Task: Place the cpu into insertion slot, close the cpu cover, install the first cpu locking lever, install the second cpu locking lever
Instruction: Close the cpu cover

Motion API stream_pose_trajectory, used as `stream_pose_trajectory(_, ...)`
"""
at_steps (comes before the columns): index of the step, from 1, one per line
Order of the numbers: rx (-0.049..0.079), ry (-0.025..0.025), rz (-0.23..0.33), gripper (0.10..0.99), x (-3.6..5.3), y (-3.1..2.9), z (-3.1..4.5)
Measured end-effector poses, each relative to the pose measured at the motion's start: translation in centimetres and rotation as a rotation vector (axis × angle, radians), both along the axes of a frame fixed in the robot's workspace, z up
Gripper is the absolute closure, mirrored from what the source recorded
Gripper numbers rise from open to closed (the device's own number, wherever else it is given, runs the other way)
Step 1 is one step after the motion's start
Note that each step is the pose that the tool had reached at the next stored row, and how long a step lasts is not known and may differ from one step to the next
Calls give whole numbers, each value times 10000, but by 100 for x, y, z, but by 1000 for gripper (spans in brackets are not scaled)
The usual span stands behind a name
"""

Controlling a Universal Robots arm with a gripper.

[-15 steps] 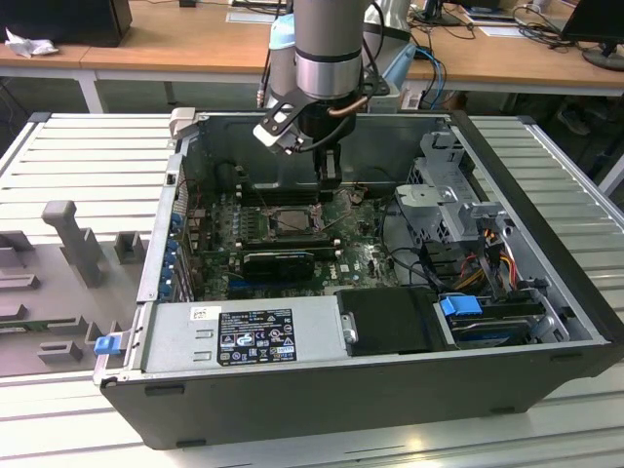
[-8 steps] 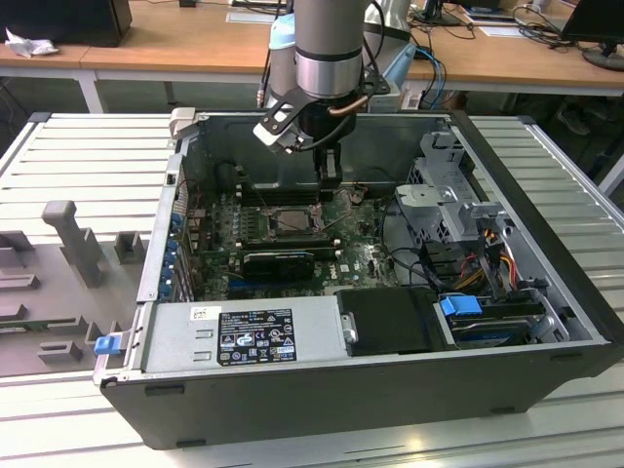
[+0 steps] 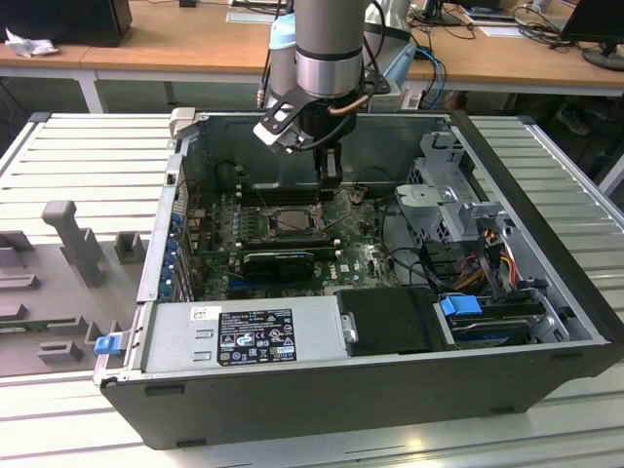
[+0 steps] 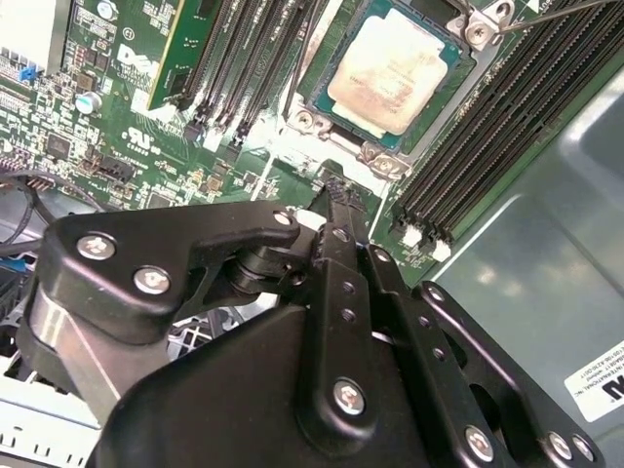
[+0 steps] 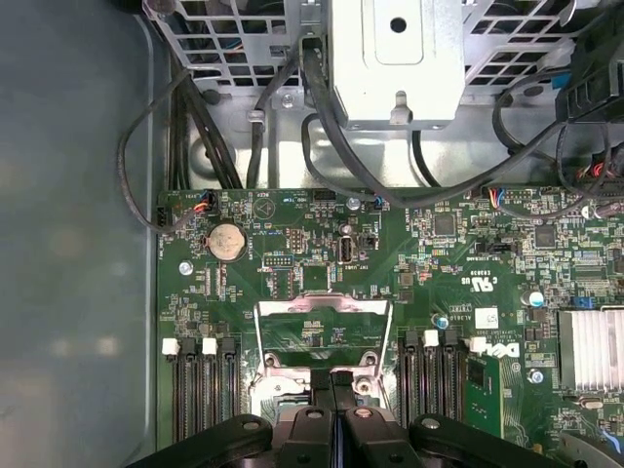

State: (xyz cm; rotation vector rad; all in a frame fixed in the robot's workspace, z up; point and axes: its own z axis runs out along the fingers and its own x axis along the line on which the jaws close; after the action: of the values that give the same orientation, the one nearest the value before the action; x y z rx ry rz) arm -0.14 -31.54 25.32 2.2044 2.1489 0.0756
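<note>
Silver-grey square cpu (image 4: 390,70) sits in the dark metal-rimmed insertion slot (image 4: 434,107); the sheet-metal cpu cover (image 5: 322,305) stands open. Black gripper (image 3: 330,178), pinched empty, hovers at the slot's one o'clock in the exterior view. Cover-closing seems in hand, needing a push.

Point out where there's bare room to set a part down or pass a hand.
Bare: the ribbed table on the exterior view's left, bordered by the case and the grey fixture; also the table strip on the exterior view's right. Crowded: the motherboard around the gripper, and the drive cage with cables.
</note>
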Motion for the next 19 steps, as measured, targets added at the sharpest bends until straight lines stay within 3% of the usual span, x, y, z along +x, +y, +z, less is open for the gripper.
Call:
stream_pose_trajectory(2, 2, -1, 0, 980, 0, 0, 21)
stream_pose_trajectory(3, 4, 4, 1, 980, 2, 0, 67)
stream_pose_trajectory(8, 3, 96, 1, 980, 71, 0, 78)
stream_pose_trajectory(19, 6, 107, -2, 980, 110, 1, 165)
